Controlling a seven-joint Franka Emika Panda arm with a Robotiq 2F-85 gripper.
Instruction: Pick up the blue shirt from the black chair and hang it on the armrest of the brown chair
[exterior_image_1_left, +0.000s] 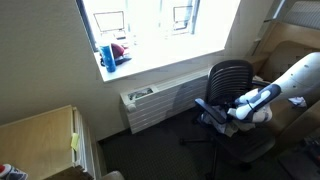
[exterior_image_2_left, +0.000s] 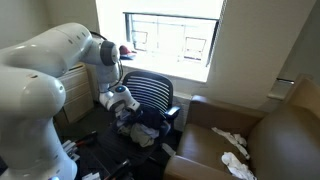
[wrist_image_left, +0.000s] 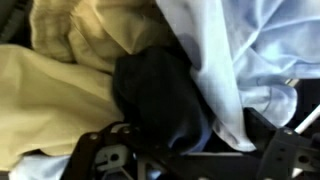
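The black chair (exterior_image_1_left: 230, 80) (exterior_image_2_left: 152, 92) holds a pile of clothes on its seat. In the wrist view a light blue shirt (wrist_image_left: 245, 55) lies at the upper right of the pile, over a dark navy cloth (wrist_image_left: 160, 95), with a beige cloth (wrist_image_left: 55, 85) to the left. The pile also shows in an exterior view (exterior_image_2_left: 142, 126). My gripper (wrist_image_left: 195, 160) (exterior_image_1_left: 236, 113) (exterior_image_2_left: 120, 101) hangs just above the pile, jaws wide apart, with the edge of the blue shirt and the dark cloth between them. The brown chair (exterior_image_2_left: 215, 140) (exterior_image_1_left: 290, 60) stands beside the black chair.
A white cloth (exterior_image_2_left: 233, 150) lies on the brown chair's seat. A radiator (exterior_image_1_left: 160, 100) runs under the window behind the black chair. A wooden cabinet (exterior_image_1_left: 40, 140) stands by the wall. Items (exterior_image_1_left: 112, 55) sit on the windowsill.
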